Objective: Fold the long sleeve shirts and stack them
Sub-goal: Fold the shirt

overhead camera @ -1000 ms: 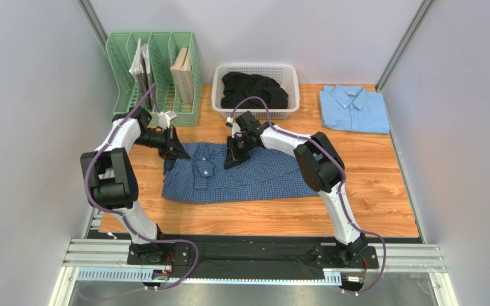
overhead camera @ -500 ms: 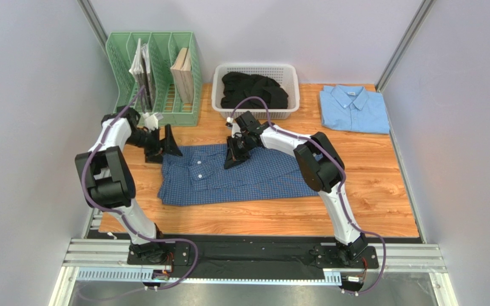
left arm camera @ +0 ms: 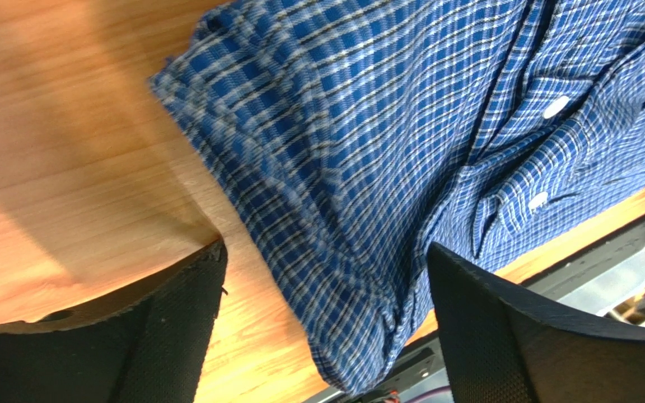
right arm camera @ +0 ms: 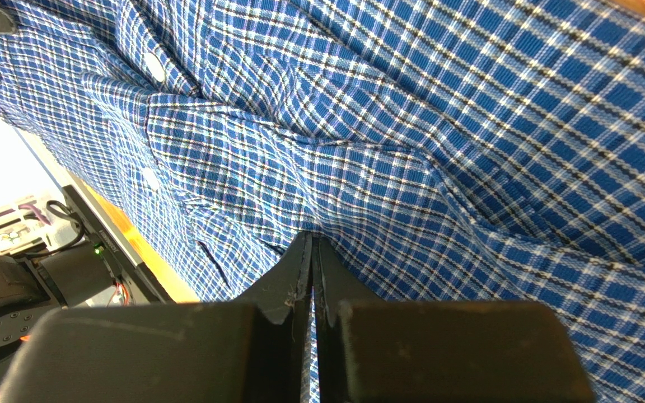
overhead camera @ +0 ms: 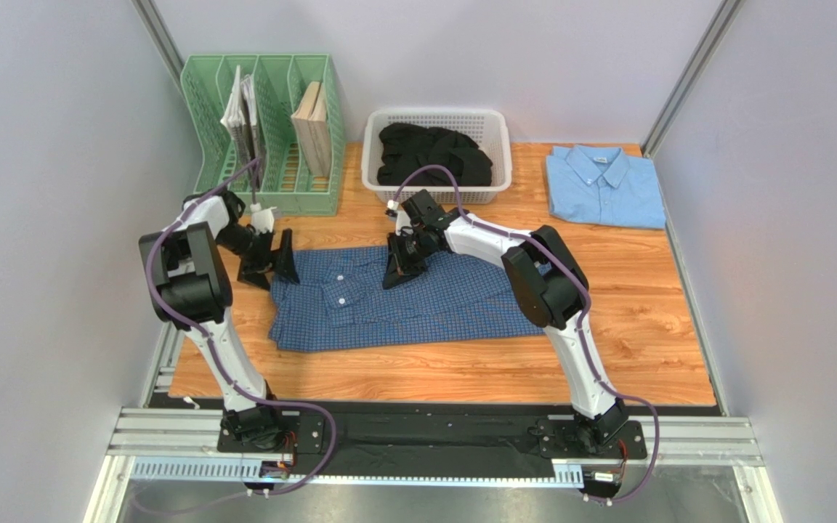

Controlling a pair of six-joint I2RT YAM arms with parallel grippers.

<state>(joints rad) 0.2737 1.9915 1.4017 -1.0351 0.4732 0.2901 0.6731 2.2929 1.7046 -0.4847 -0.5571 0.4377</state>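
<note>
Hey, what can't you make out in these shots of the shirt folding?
- Right wrist view: whether the shut right gripper pinches the checked shirt; its own tips hide the contact.
- Top view: what the black clothes in the white basket are; too small and dark.
- Top view: the light blue shirt's sleeves, folded underneath.

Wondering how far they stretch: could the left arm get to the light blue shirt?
Probably not. The light blue shirt lies in the far right corner, while the left tool sits open at the checked shirt's left edge, the right arm between them.
</note>
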